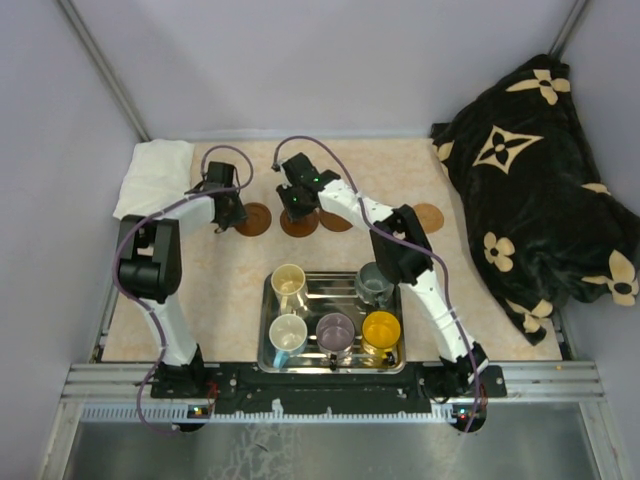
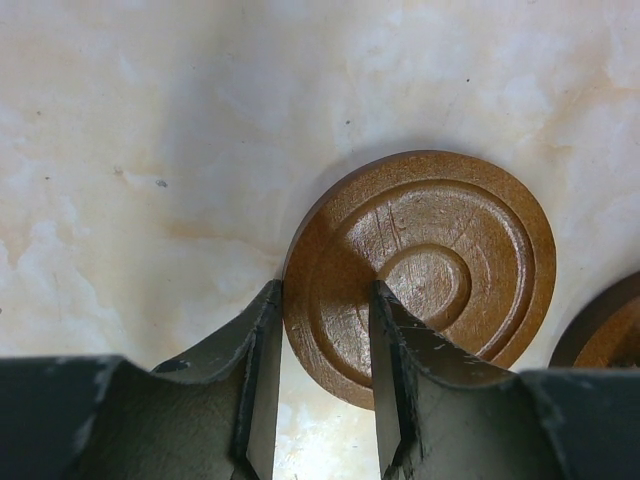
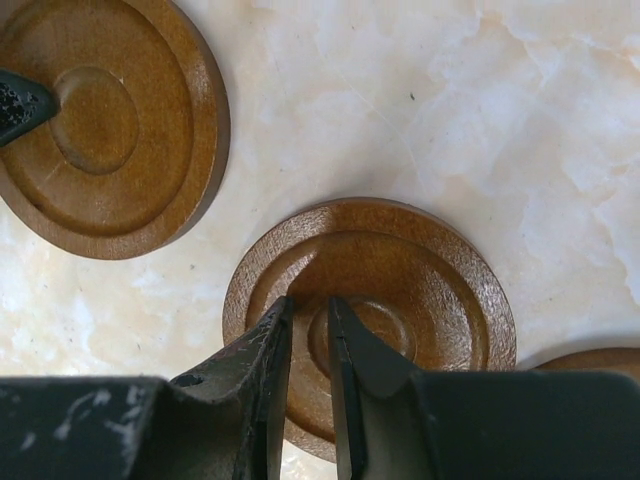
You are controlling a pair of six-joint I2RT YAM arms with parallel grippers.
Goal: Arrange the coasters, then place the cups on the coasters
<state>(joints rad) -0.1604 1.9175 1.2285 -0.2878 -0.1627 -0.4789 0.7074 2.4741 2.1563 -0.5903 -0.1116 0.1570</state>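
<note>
Several brown coasters lie in a row on the pale table. My left gripper is open and straddles the left rim of the leftmost coaster: one finger beside its edge, the other on its top. My right gripper stands tip-down on the second coaster, its fingers only a narrow gap apart. Two more coasters lie to the right. The cups stand in the steel tray: cream, grey-green, white with a light blue handle, mauve, yellow.
A white folded cloth lies at the back left corner. A black blanket with tan flowers is heaped along the right side. Grey walls close in the back and the sides of the table.
</note>
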